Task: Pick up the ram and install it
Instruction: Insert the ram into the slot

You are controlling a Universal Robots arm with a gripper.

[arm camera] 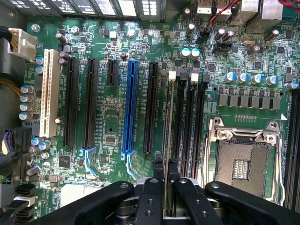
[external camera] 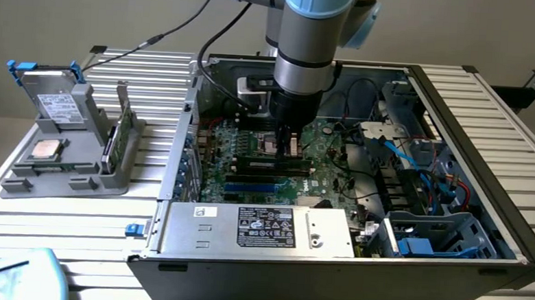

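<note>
Inside the case: a grey metal, open-topped computer case lies on the slatted aluminium bench, with a green motherboard on its floor.
Arm: the silver and light-blue robot arm comes down from above, its last link upright, and reaches into the middle of the case over the board.
Tool: the black two-fingered tool points straight down at the board. Its narrow fingers are clamped on the ram, one on each flat side.
Ram: the long, thin, dark-green circuit-board stick is seen edge-on in the wrist view and held upright. It runs along the bank of black memory slots, on the side away from the socket. Its far end reaches a white latch. Whether its lower edge touches a slot cannot be told.
Socket: the square silver-framed processor socket sits just beside the memory slots.
Expansion slots: a long blue slot and a white slot lie parallel to the ram, on its other side.
Holder: a grey plastic holder stands on the bench at the exterior view's left, well apart from the tool. A green stick stands on edge in it.
</note>
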